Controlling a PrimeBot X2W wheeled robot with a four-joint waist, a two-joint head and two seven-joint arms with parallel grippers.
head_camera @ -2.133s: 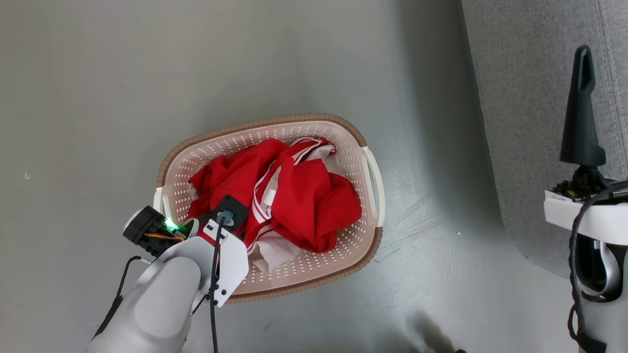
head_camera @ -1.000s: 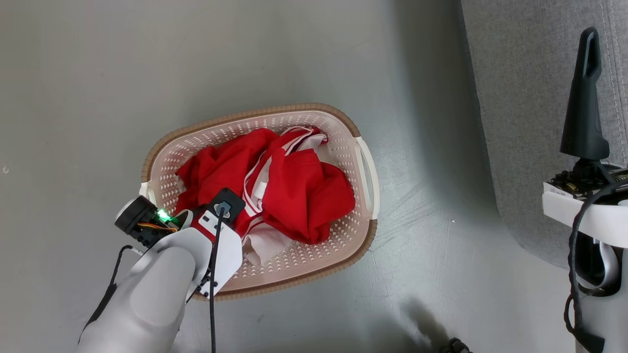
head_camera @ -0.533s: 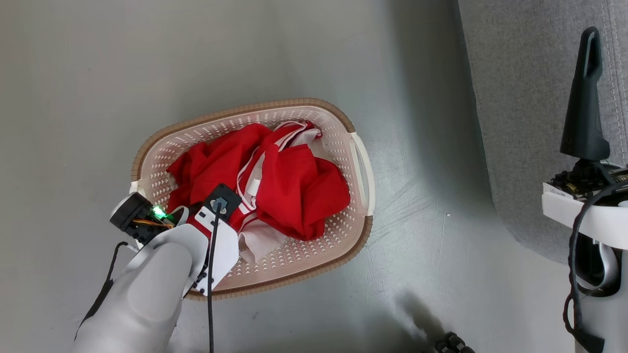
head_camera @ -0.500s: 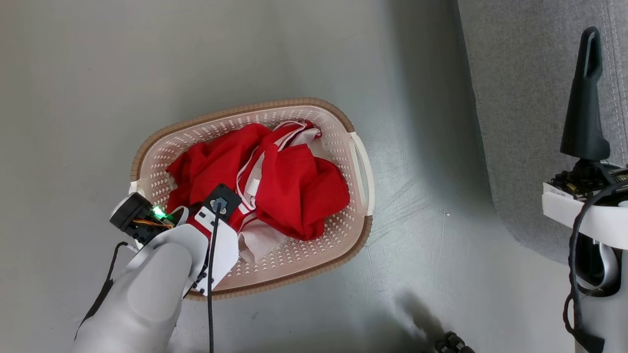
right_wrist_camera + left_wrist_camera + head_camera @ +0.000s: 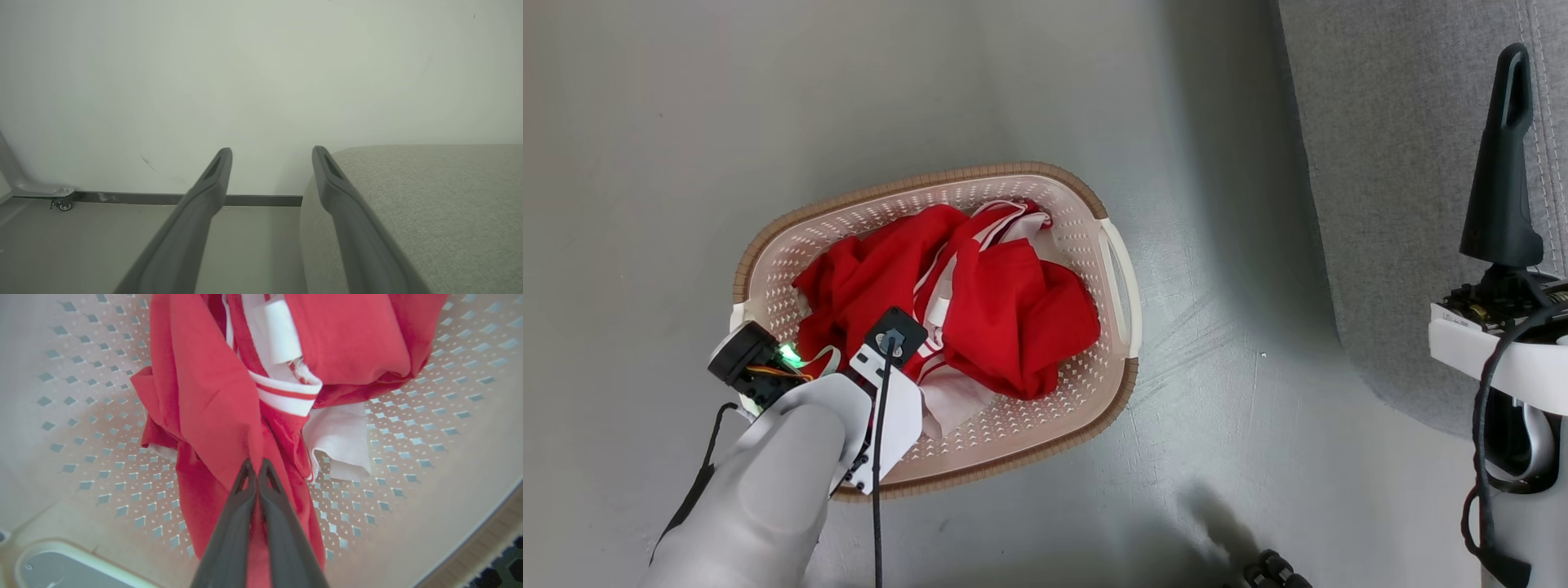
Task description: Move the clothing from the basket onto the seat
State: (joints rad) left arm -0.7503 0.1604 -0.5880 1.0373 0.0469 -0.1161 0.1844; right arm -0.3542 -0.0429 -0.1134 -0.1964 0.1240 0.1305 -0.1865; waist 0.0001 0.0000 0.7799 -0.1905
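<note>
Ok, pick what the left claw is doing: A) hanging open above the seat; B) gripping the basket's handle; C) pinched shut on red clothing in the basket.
C: the left claw has its tips together on a fold of clothing inside the basket.

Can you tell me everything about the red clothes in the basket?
The clothing is a crumpled heap of soft, bright red sports garments with white trim, a white ribbed band with a red stripe, and a white panel poking out at the near side. It lies inside the basket, resting on the holed floor and filling the middle. The left gripper is pinched shut on a fold of the red fabric at the heap's near-left part.
</note>
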